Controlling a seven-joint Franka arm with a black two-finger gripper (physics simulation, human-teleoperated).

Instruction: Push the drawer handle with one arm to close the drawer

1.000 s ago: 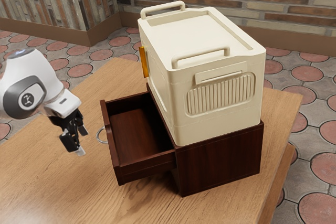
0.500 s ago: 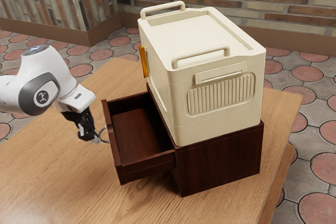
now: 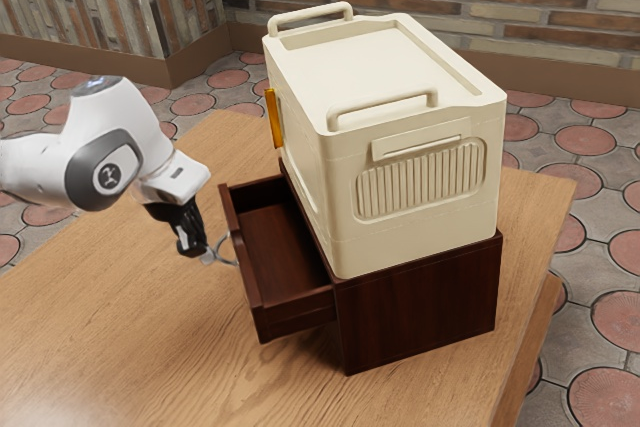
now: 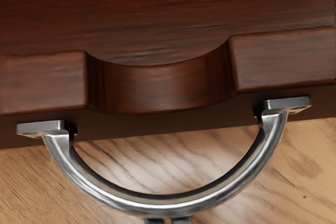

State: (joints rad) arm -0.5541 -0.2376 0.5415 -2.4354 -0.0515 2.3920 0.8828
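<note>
The fingertips of our gripper (image 3: 206, 256) are drawn together against the outer curve of the drawer handle (image 4: 167, 202) (a bright metal loop). Beyond the handle, our drawer (image 3: 248, 265) stands partly open; farther from it sits the cabinet (image 3: 420, 309), bearing the cream box (image 3: 335, 197).

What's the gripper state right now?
Black two-finger gripper: closed, or nearly; tips at the curved silver metal handle of the dark wooden drawer, not gripping it.

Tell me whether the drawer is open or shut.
Open: the drawer juts out from the dark wooden cabinet, its inside exposed, and its metal handle stands clear of the cabinet.
</note>
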